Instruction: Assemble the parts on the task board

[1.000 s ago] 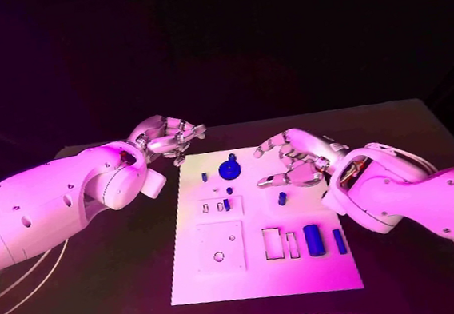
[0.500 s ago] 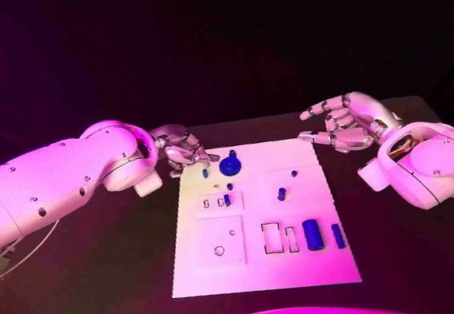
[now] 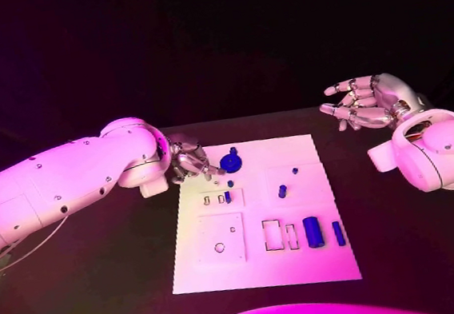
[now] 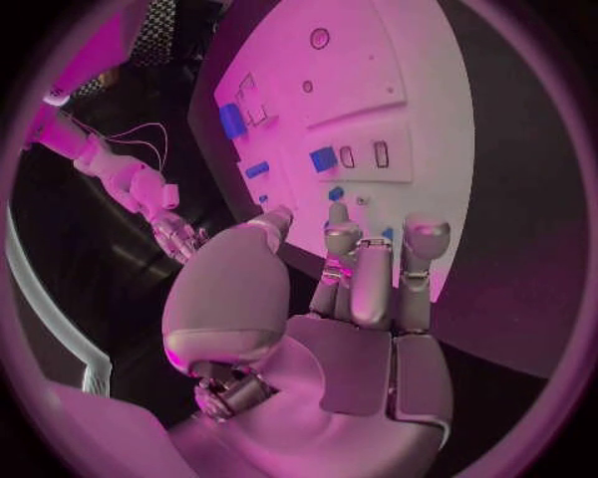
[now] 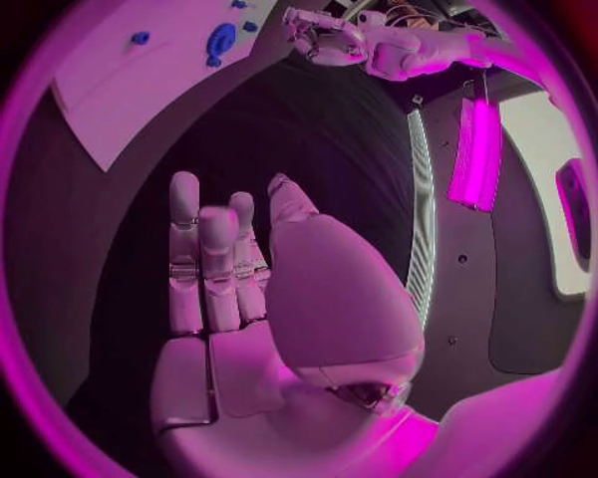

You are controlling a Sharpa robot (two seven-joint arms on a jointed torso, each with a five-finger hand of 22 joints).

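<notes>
Right hand (image 3: 368, 102) withdrawn off task board (image 3: 266, 268), left hand (image 3: 190, 163) lowered

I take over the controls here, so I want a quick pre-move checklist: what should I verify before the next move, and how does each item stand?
1. Left hand free to grasp: ok, it holds nothing in the left wrist view, fingers apart.
2. Right hand free: ok, open and empty, over the black table beside the task board.
3. Left hand close to a part: ok, it sits at the board's far left corner, next to the round blue part.
4. Contact between the left hand and that part: cannot tell.
5. Loose parts within view: ok, the blue cylinder and slim blue bar lie on the board's near right.
</notes>
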